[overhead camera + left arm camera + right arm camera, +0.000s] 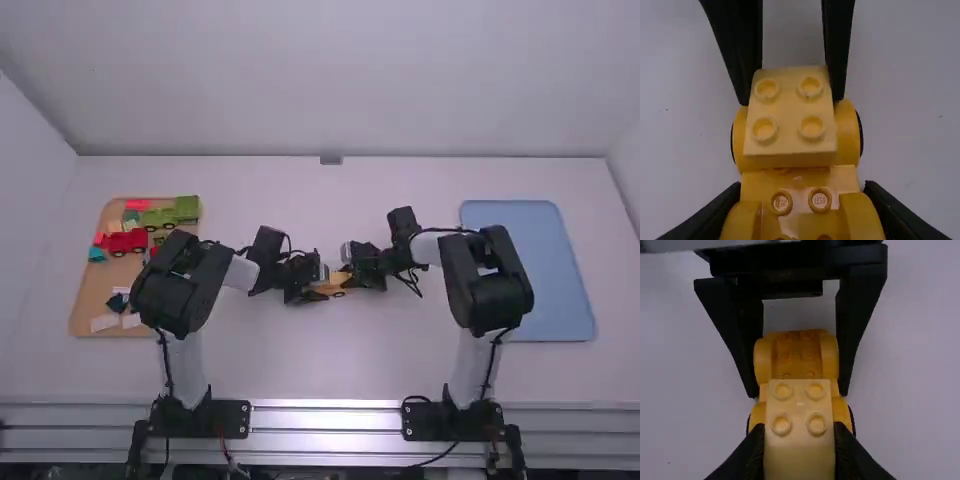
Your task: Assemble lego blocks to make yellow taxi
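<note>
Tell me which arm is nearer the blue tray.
Right: the right arm bends at the blue tray's inner edge. The left arm is across the table, beside the wooden tray.

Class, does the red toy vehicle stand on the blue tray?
No, the red toy vehicle stands on the brown tray.
</note>
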